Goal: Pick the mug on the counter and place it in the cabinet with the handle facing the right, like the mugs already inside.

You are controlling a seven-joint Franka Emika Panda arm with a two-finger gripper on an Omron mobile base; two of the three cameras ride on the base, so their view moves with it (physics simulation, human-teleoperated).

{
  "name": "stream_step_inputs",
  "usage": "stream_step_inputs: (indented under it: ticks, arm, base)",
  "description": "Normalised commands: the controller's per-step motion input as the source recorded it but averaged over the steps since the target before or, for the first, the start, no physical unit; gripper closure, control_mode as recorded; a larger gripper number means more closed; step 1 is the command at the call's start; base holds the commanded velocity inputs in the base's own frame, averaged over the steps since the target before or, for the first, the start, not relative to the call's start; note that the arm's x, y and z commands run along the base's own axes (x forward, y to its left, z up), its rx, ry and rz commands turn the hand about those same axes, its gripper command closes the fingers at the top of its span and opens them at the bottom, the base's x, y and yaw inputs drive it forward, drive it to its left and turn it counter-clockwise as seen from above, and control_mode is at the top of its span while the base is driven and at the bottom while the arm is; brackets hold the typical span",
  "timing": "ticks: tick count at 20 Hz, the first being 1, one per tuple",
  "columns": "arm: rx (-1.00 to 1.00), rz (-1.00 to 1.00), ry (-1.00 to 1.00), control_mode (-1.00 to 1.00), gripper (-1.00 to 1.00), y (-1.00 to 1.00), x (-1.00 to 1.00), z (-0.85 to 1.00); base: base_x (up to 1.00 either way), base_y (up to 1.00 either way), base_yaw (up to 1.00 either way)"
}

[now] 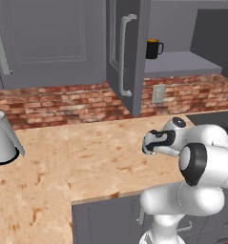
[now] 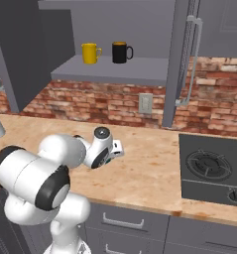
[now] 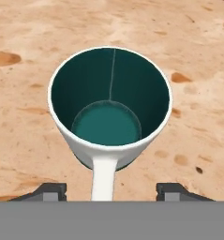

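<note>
- One mug (image 3: 109, 108), white with a dark teal inside, stands upright on the counter (image 3: 197, 70), seen from straight above in the hand view.
- Its single handle (image 3: 104, 177), a white loop, points toward the bottom edge of the hand view, between the two finger tips.
- The gripper (image 3: 111, 191) hangs above the mug with its jaws spread wide; the two dark fingertips (image 3: 50, 191) stand apart on either side of the handle and touch nothing.
- In the two base views the arm's wrist bends down over the tan marbled counter (image 1: 63, 157), and the mug itself is hidden behind the arm.
- The cabinet (image 2: 110, 69) on the wall stands open, its door (image 1: 127, 52) swung out with one long bar handle (image 1: 124, 55).
- On its grey shelf are two mugs: one yellow mug (image 2: 90, 53) and one black mug (image 2: 121, 52), side by side and apart.
- One wall outlet (image 2: 145, 102) sits in the brick backsplash (image 2: 90, 101) below the shelf.
- One stove burner (image 2: 207, 165) lies at the counter's right.
- One paper towel roll stands at the counter's left.
</note>
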Motion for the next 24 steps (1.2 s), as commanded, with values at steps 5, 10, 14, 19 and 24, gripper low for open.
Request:
stream_step_inputs:
  ticks: [5,10,14,19,24]
  arm:
    - [0.00,0.00,0.00,-1.00,1.00,0.00,0.00,-0.03]
    - [0.01,0.00,0.00,-1.00,1.00,0.00,0.00,0.00]
    - [0.00,0.00,-0.04,-1.00,1.00,0.00,-0.08,0.12]
    - [-0.01,0.00,-0.09,-1.00,1.00,0.00,-0.19,0.51]
    - [-0.03,0.00,-0.07,-1.00,1.00,0.00,-0.16,0.63]
  base:
    - [0.00,0.00,0.00]
    - [0.00,0.00,0.00]
    - [0.00,0.00,0.00]
    - [0.00,0.00,0.00]
    - [0.00,0.00,0.00]
